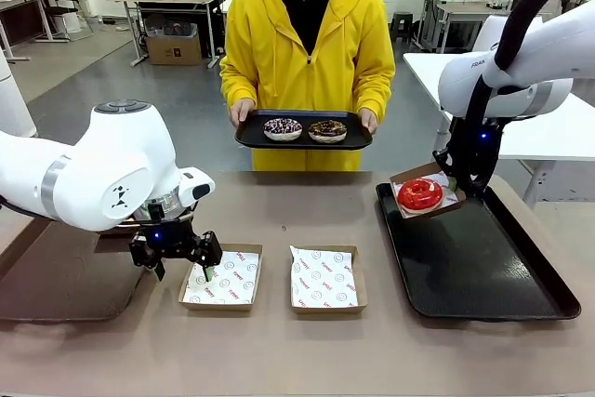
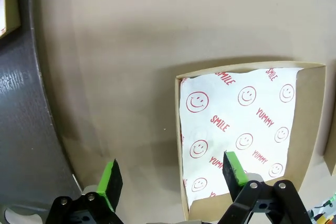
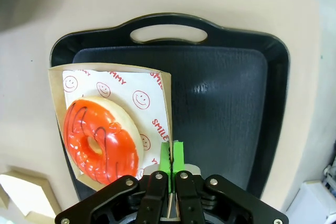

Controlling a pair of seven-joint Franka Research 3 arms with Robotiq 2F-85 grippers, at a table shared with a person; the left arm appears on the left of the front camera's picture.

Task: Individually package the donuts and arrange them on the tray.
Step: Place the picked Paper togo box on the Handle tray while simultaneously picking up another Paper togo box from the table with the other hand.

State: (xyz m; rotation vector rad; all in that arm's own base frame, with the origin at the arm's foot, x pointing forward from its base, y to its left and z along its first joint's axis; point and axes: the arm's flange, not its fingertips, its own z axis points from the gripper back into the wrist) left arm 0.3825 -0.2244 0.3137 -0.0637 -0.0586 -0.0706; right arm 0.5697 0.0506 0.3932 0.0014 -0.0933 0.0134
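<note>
The right tool (image 3: 171, 153) pinches the rim of a box (image 3: 56, 85) holding the red donut (image 3: 100, 142) at the black tray's (image 3: 226, 103) corner. The left tool (image 2: 172, 174), spread, straddles a paper-lined box's (image 2: 310, 119) edge on the worktop (image 2: 131, 51). Two chocolate donuts (image 1: 283, 128) sit on a person's tray (image 1: 302, 143).

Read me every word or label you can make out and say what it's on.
"SMILE": paper liner of the empty box.
"YUMMY": same liner.
"SMILE": liner of the held box, under the red donut.
"FRAN", cut off: right arm.
Liner print in the front view: too small to read.
</note>
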